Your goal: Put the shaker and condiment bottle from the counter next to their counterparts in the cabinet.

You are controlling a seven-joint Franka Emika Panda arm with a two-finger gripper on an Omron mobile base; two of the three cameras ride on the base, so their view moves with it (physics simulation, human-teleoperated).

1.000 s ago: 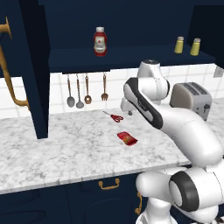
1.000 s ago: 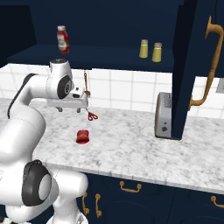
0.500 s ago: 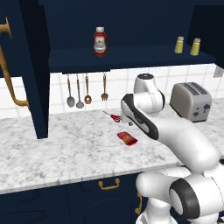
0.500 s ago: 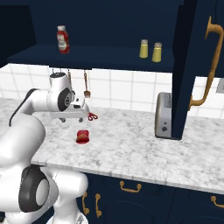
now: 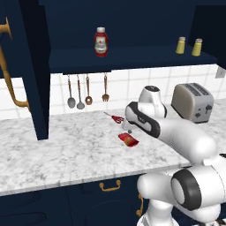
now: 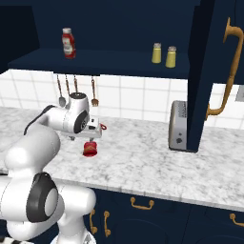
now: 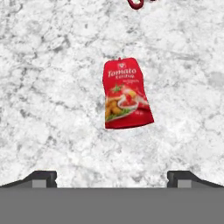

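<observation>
Arm dropped lower since earlier frame, hand now hovering above condiment bottle (image 7: 126, 94). Pincer (image 7: 112, 177) wide, nothing held. Bottle flat on marble desk (image 5: 57, 150), just beside red scissors (image 5: 115, 118). Shaker (image 6: 156, 53) already on cabinet (image 5: 132, 57) shelf beside second shaker (image 6: 171, 56); ketchup bottle (image 5: 101, 42) well apart.

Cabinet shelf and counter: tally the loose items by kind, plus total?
Ketchup bottle: 1
Shakers: 2, one beside the other
Condiment bottle: 1
Scissors: 1
Toaster: 1
Hanging utensils: 4, from to
Total: 10
</observation>
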